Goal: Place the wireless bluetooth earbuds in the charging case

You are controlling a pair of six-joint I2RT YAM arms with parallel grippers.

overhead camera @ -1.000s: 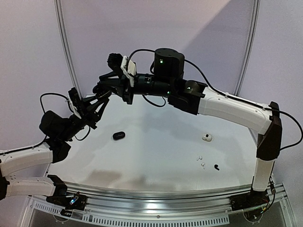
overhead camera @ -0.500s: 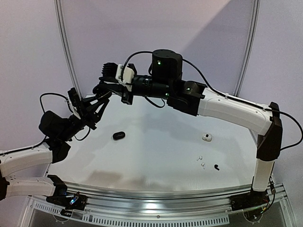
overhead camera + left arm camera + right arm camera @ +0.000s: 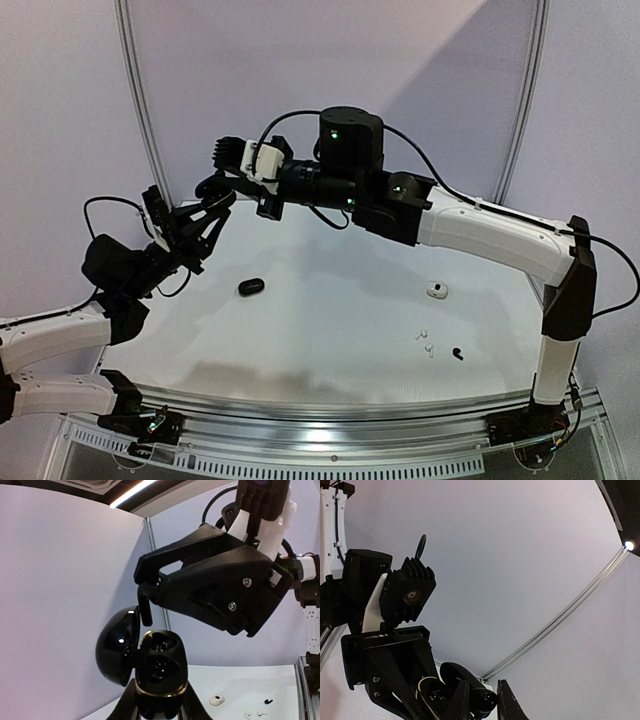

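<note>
My left gripper (image 3: 160, 711) is shut on the base of a glossy black charging case (image 3: 161, 672) with a gold rim. It holds the case in the air with the lid (image 3: 116, 650) swung open to the left and both sockets empty. My right gripper (image 3: 485, 706) is shut on a small glossy black earbud (image 3: 485, 698), just above the open case (image 3: 431, 695). In the top view both grippers meet at the back left, the right gripper (image 3: 213, 186) above the left gripper (image 3: 206, 208).
A closed black case (image 3: 250, 286) lies on the white table (image 3: 340, 310) left of centre. A white case (image 3: 436, 290) lies to the right. Near the right front lie two white earbuds (image 3: 425, 342) and one black earbud (image 3: 457, 353).
The right wrist has shifted slightly left and downward over the case. The left arm and the case have stayed still.
</note>
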